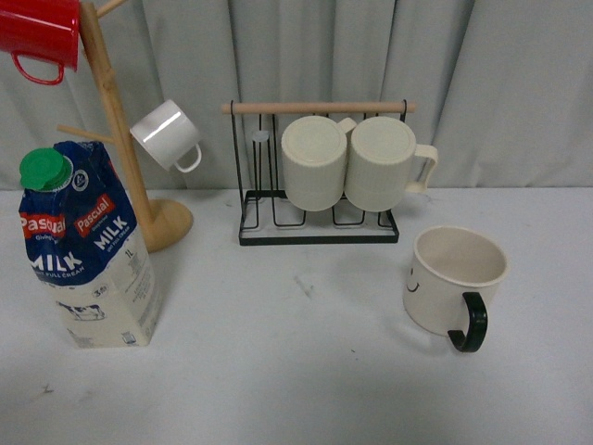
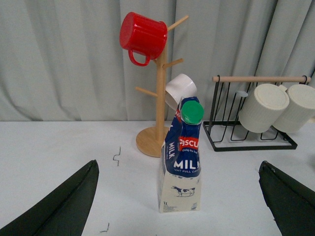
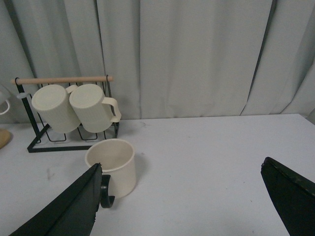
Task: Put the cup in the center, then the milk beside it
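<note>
The cup (image 1: 454, 287), a smooth cream mug with a black handle and a small drawn smiley, stands upright on the table at the right. It also shows in the right wrist view (image 3: 112, 166), ahead of my open right gripper (image 3: 179, 196) and close to one finger (image 3: 69, 211). The milk (image 1: 85, 250), a blue and cream Pascual carton with a green cap, stands upright at the left. In the left wrist view the milk (image 2: 183, 162) stands ahead of my open, empty left gripper (image 2: 179, 196). Neither gripper shows in the front view.
A black wire rack (image 1: 320, 171) with a wooden bar holds two ribbed cream mugs at the back centre. A wooden mug tree (image 1: 130, 139) at the back left carries a red mug (image 1: 39, 35) and a small white mug (image 1: 169, 135). Grey curtain behind.
</note>
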